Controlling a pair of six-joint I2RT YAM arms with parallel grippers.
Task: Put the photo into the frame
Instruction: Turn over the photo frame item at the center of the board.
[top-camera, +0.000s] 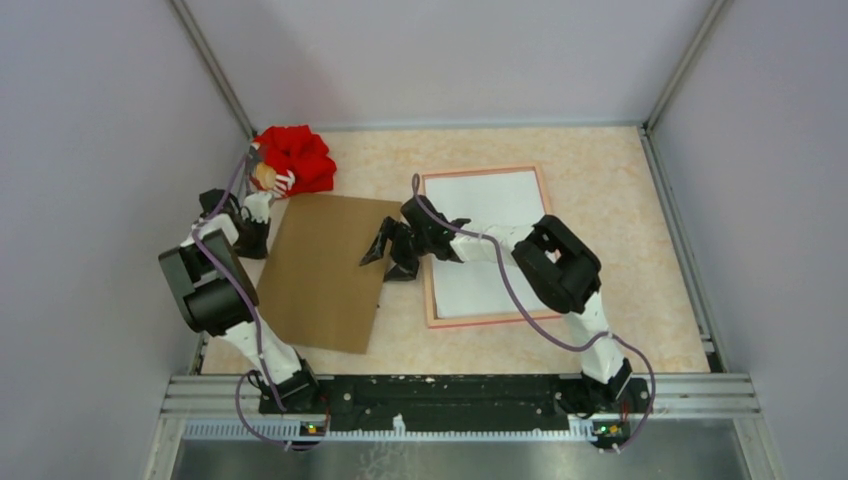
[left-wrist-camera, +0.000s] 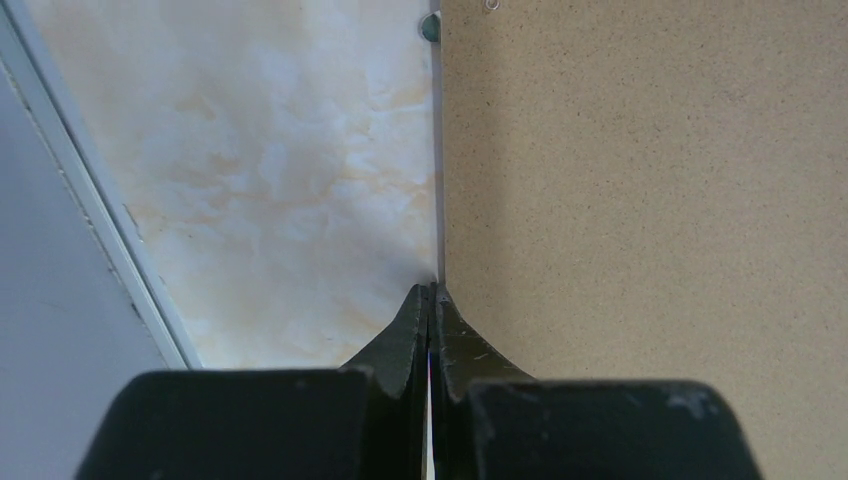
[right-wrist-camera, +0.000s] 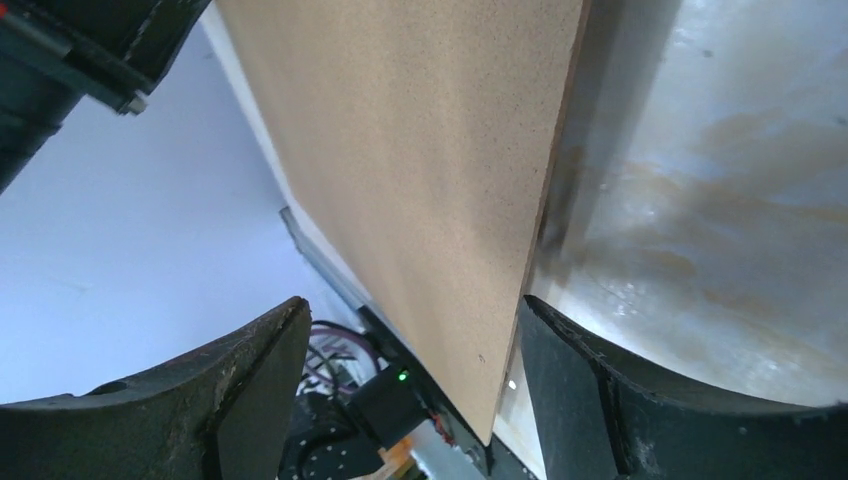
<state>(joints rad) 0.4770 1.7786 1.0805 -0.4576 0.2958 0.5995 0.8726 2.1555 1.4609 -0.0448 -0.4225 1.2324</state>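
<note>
Plainly, the photo (top-camera: 487, 200) lies white-side-up inside the pink frame (top-camera: 484, 170).

a robotics lab cell: plain grey walls (top-camera: 90, 120), aluminium framing (top-camera: 460, 392) around a marble-patterned tabletop (top-camera: 620, 200).

My left arm (top-camera: 215, 290) and right arm (top-camera: 560, 265) white-shelled with bulky black joint housings, purple cables (top-camera: 500, 275) along each, left gripper (left-wrist-camera: 430, 292) matte black with tapered scuffed fingers (left-wrist-camera: 400, 345), right gripper (right-wrist-camera: 412, 310) black with broad curved fingers (right-wrist-camera: 250, 390), green lights (top-camera: 312, 428) at my bases (top-camera: 290, 395).
</note>
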